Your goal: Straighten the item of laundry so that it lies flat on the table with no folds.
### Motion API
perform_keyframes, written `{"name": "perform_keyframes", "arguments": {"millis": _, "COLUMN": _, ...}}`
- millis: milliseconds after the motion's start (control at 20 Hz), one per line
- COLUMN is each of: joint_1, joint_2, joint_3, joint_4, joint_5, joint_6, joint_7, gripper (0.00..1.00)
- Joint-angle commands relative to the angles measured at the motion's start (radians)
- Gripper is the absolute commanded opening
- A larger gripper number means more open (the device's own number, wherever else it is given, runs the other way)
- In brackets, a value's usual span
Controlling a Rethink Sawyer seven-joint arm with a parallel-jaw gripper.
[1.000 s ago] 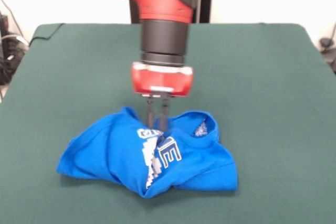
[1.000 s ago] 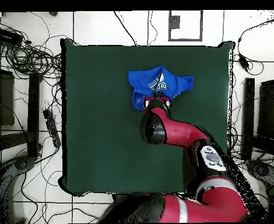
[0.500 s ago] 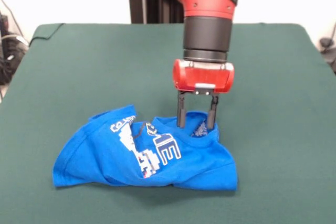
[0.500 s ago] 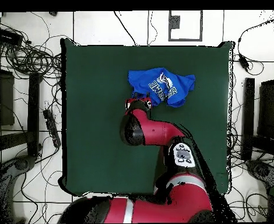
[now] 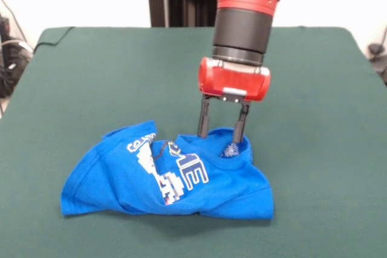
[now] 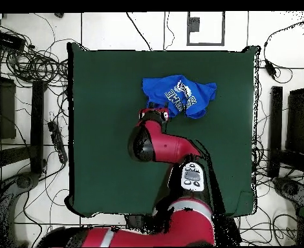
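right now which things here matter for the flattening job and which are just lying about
Part of the job:
- blue T-shirt, rumpled and folded
- green table
- gripper, open above the shirt's collar

Just lying about:
- cables on the floor beside the table
- black stands at the sides

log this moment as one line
gripper: open, above collar edge | shirt: crumpled, folded | table: shirt not yet flat
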Motion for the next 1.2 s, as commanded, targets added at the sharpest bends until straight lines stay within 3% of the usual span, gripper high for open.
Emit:
{"name": "perform_keyframes", "arguments": {"millis": 50, "joint_1": 0.119, "joint_2": 0.046, "joint_3": -0.008, "joint_4": 0.072, "joint_5": 0.163, "joint_6": 0.237, "joint_7": 0.256, "gripper": 1.00}}
{"name": "perform_keyframes", "arguments": {"millis": 300, "joint_1": 0.126, "joint_2": 0.049, "joint_3": 0.054, "joint_4": 0.097, "joint_5": 0.192, "joint_6": 0.262, "joint_7": 0.253, "gripper": 1.00}}
{"name": "perform_keyframes", "arguments": {"millis": 650, "joint_1": 0.178, "joint_2": 0.066, "joint_3": 0.022, "joint_4": 0.099, "joint_5": 0.228, "joint_6": 0.257, "joint_7": 0.261, "gripper": 1.00}}
{"name": "perform_keyframes", "arguments": {"millis": 1050, "joint_1": 0.138, "joint_2": 0.152, "joint_3": -0.037, "joint_4": 0.033, "joint_5": 0.180, "joint_6": 0.088, "joint_7": 0.207, "gripper": 1.00}}
{"name": "perform_keyframes", "arguments": {"millis": 1200, "joint_1": 0.162, "joint_2": 0.172, "joint_3": -0.072, "joint_4": 0.029, "joint_5": 0.193, "joint_6": 0.020, "joint_7": 0.217, "gripper": 1.00}}
